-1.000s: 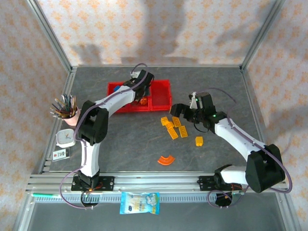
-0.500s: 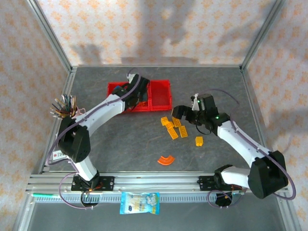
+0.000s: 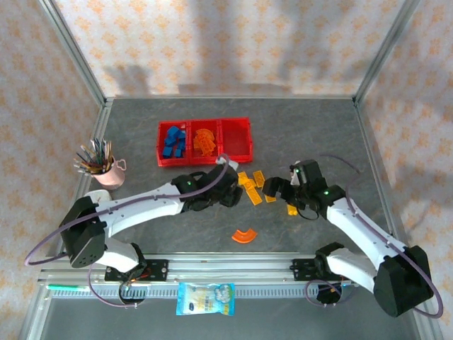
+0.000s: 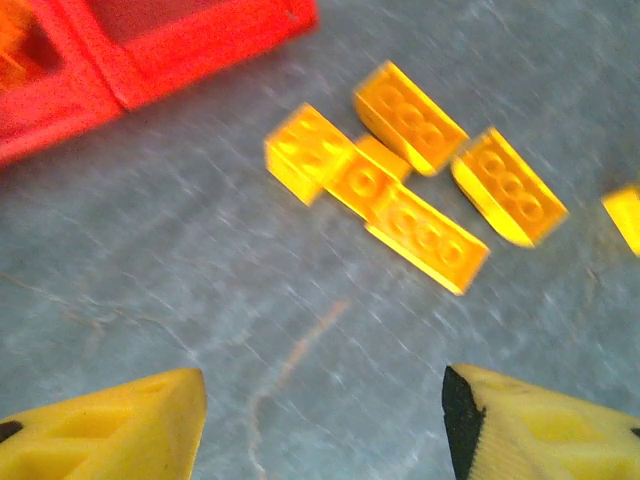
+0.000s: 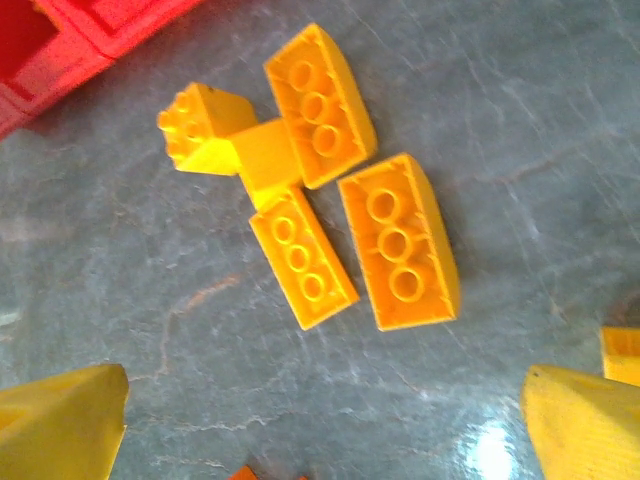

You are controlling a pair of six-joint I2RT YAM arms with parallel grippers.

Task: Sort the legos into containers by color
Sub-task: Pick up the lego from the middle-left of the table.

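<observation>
Small yellow plastic bricks (image 4: 415, 232) are lying clustered on the grey table (image 3: 318, 127), long axes mixed. The left gripper (image 4: 320, 410) and right gripper (image 5: 325, 420) are flanking them. Both are gaping, gripping nothing, with neither clearly nearer.

Left wrist view: blurred throughout. Tray (image 4: 150, 60) cut by top edge; one brick (image 4: 625, 215) cut at right.
Right wrist view: tray (image 5: 70, 40) cropped at corner; orange piece (image 5: 245, 472) barely in at bottom, shape unreadable.

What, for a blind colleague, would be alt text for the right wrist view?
A cluster of yellow lego bricks lies on the grey table ahead of the open right gripper, whose yellow fingertips frame the bottom corners. A red tray corner shows top left.
</observation>
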